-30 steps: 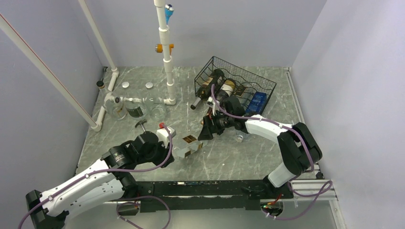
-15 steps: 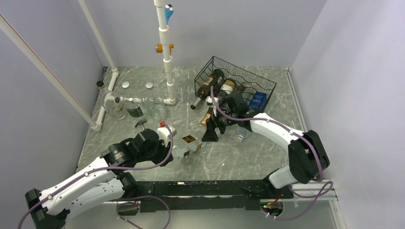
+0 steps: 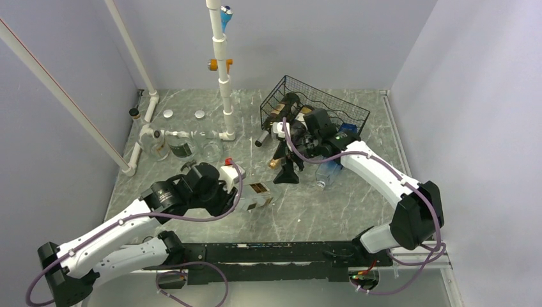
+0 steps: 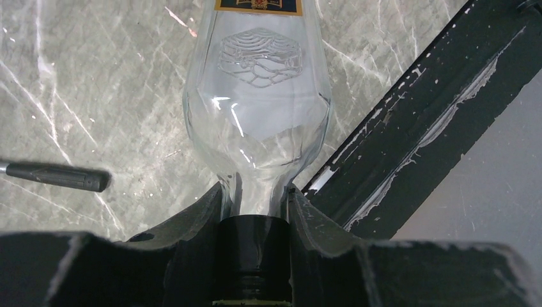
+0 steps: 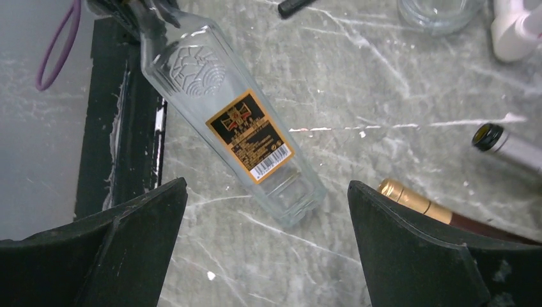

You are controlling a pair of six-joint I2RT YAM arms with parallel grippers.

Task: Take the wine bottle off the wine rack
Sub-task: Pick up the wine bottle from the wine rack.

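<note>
Left claw (image 4: 255,192) grips the clear bottle (image 4: 259,109) by its neck, where we control it best. Right claw (image 5: 265,211), spread wide for grasping, hangs with the gold-capped bottle (image 5: 409,197) beside one finger.

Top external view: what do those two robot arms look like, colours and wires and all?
Both the left arm and right arm have white shells with chunky black joints, and a purple cable loops along each. Each ends in two matte black, wedge-shaped fingers.
</note>
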